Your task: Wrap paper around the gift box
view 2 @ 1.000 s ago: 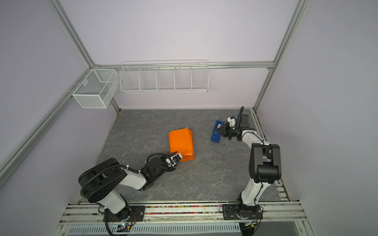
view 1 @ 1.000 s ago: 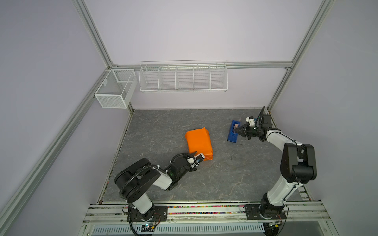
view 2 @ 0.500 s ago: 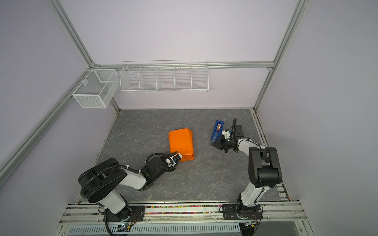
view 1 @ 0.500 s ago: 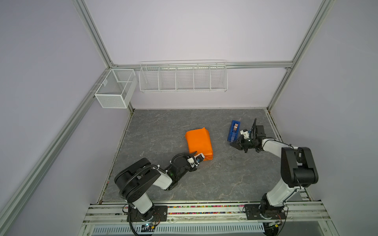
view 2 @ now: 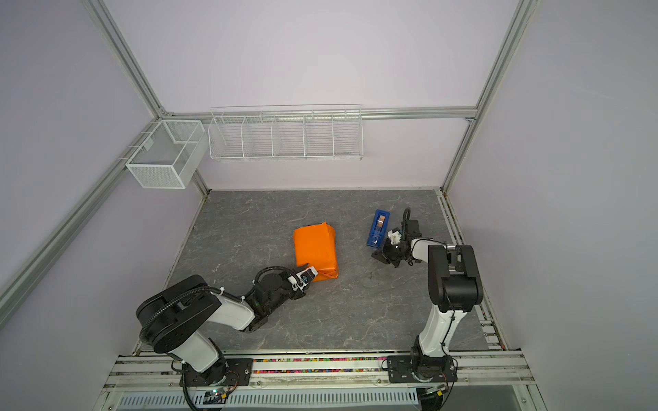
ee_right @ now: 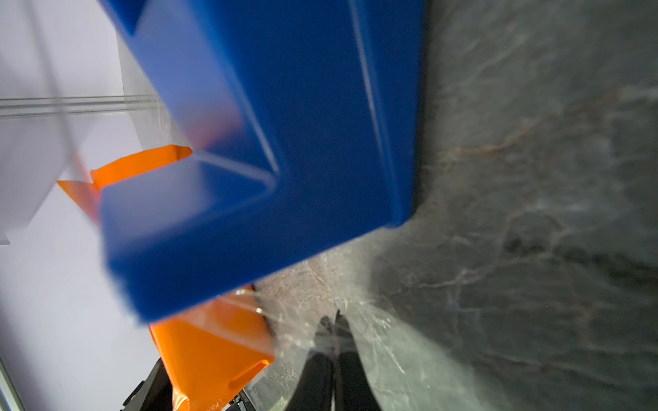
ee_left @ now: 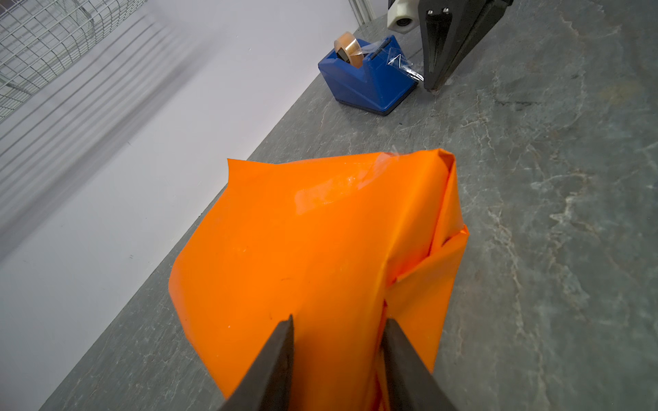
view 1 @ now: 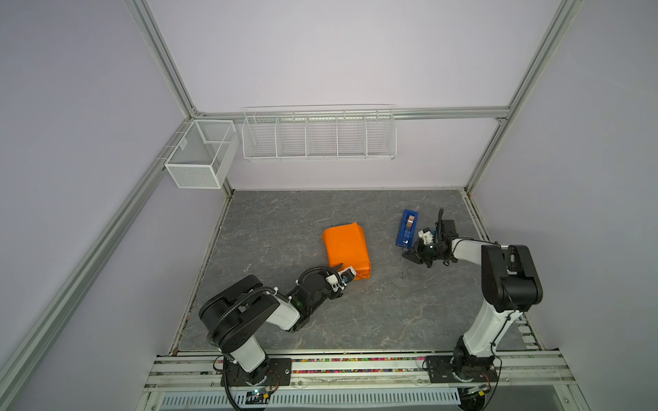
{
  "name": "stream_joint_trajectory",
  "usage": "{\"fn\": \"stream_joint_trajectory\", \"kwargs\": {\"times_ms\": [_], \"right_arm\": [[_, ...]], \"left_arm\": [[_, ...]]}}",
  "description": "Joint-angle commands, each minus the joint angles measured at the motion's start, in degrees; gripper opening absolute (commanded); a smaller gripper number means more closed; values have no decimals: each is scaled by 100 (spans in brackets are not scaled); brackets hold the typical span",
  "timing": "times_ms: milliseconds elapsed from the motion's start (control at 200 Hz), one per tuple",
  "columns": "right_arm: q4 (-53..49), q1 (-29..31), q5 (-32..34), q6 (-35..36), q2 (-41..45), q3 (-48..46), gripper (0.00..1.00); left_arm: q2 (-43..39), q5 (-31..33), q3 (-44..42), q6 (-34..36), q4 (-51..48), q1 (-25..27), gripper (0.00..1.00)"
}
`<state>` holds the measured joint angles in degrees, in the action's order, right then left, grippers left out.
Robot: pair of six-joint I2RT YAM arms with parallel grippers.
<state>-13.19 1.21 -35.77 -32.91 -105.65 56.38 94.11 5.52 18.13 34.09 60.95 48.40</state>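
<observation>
Glossy, creased orange paper (ee_left: pixel 302 249); smooth blue plastic tape dispenser (ee_left: pixel 370 82) beside the paper; matt, veined stone-look tabletop (ee_left: pixel 534 213)

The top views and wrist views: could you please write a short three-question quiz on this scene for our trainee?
1. True or false: the right gripper is shut.
2. Where does the blue tape dispenser stand? A) on the orange paper; B) on the table, beside the right gripper; C) in the wire basket.
3. Fill in: in the left wrist view, the thing seen between the fingers of the left gripper is the orange ____.

Key: 1 true; 2 B; 3 paper.
</observation>
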Motion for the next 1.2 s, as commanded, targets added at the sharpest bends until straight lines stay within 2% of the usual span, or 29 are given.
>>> {"fn": "stream_joint_trajectory", "kwargs": {"times_ms": [0,275,335,505,705,835,960,1195], "right_arm": [[-1291,-43,343,135,-121,-64,7],[-1824,-209,552,546,85,165,7],[-1643,-185,293,654,315,137,6],[-1923,57,-49,1224,1010,245,7],[-1912,512,-829,1377,1923,120,7],[-1520,1106,-993,1031,2447,-131,7],[-965,1813,-780,486,2710,-376,7],[935,3186,324,-962,2662,-1189,7]], "left_arm": [[5,-4,72,-60,-206,-45,41],[-10,3,77,-77,-224,-42,41],[-4,7,79,-76,-227,-42,41],[-4,11,82,-77,-232,-47,41],[-22,19,84,-95,-224,-50,41],[-21,19,85,-97,-219,-63,41],[-32,19,76,-106,-211,-62,40],[-49,12,74,-131,-207,-77,39]]}}
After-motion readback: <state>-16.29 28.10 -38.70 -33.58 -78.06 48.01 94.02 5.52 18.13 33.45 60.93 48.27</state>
